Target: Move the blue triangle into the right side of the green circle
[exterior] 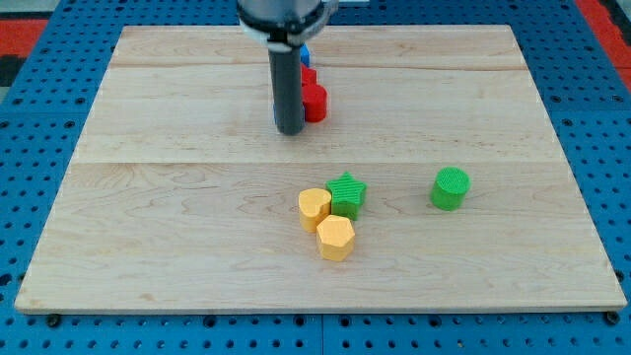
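- My tip [289, 130] rests on the wooden board [177, 227] near the view's top, just left of a red block [314, 102]; the rod has no fingers and holds nothing.
- A sliver of the blue block [305, 55] shows behind the rod, shape unclear.
- The green circle [451, 188] stands alone toward the view's right, well apart from my tip.
- Near the centre, a green star [347, 194] touches a yellow block [315, 208], with a yellow hexagon [335, 238] just below them.
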Robot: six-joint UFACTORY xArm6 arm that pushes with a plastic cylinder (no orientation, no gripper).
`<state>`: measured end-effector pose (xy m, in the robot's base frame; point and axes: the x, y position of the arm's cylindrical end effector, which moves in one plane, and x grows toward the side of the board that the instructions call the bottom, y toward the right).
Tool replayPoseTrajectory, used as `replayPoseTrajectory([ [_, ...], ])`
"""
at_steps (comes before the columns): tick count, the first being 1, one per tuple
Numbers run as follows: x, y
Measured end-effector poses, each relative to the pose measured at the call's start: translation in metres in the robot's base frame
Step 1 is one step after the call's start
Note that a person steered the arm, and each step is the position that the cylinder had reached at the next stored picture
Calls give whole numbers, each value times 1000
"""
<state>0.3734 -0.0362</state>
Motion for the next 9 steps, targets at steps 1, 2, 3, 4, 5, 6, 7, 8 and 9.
replayPoseTrajectory([
  [1,-4,-36],
  [2,-18,-107],
  [3,-52,-75],
  [4,-54,-31],
  [5,-39,-10],
  [6,-24,-3],
  [7,-8,38],
  [8,16,45],
  [9,27,5],
])
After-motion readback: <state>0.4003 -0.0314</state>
